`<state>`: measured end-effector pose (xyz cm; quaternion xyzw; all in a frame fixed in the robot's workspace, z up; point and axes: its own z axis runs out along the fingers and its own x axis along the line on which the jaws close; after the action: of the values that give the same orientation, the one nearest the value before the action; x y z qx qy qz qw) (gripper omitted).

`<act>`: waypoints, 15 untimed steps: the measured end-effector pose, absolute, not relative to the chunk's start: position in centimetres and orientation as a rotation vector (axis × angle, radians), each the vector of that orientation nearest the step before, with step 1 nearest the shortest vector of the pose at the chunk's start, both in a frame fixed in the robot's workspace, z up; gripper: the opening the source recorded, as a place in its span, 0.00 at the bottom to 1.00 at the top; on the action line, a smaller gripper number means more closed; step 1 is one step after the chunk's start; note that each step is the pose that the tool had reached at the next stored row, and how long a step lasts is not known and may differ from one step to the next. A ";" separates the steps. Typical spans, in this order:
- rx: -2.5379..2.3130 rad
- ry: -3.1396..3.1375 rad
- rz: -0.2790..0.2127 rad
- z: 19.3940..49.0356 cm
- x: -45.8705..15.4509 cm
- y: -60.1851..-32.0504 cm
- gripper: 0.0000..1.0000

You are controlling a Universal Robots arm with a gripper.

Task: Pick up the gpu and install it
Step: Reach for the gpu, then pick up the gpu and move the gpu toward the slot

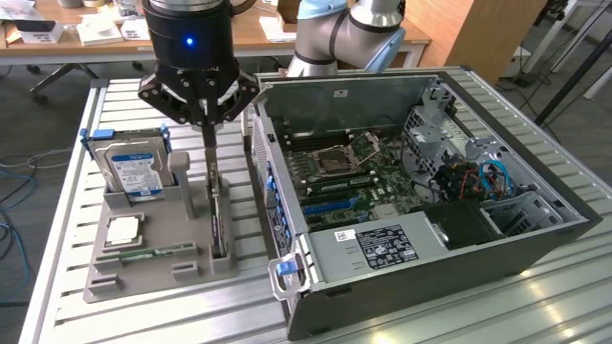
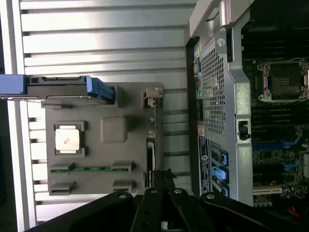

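Observation:
The gpu (image 1: 219,228) stands on edge in a slot of the grey holder tray (image 1: 143,281), its silver bracket end rising toward the arm. In the wrist view the gpu (image 2: 150,147) appears as a thin dark strip along the tray (image 2: 99,104). My gripper (image 1: 208,140) hangs straight above the bracket end with its black fingers pressed together into a point. The fingertips (image 2: 164,175) sit right over the card's end; I cannot tell whether they touch it. The open computer case (image 1: 449,236) lies beside the tray, its motherboard (image 1: 335,168) exposed.
A blue-labelled hard drive (image 1: 134,166) stands in the tray's far corner, with a processor chip (image 1: 122,231) and a green memory stick (image 1: 153,252) nearer the front. The case's side wall (image 2: 219,87) runs close along the tray. Slatted aluminium table (image 1: 57,236) lies underneath.

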<state>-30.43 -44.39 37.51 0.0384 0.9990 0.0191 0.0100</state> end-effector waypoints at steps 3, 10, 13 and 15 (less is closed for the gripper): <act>0.120 3.119 0.059 37.5 -30.5 -45.0 0.10; 0.120 3.119 0.059 37.5 -30.6 -46.0 0.10; 0.120 3.119 0.059 37.5 -30.6 -46.2 0.10; 0.120 3.119 0.059 37.5 -30.6 -46.2 0.10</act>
<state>-30.62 -46.17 37.51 0.0383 0.9990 0.0188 0.0100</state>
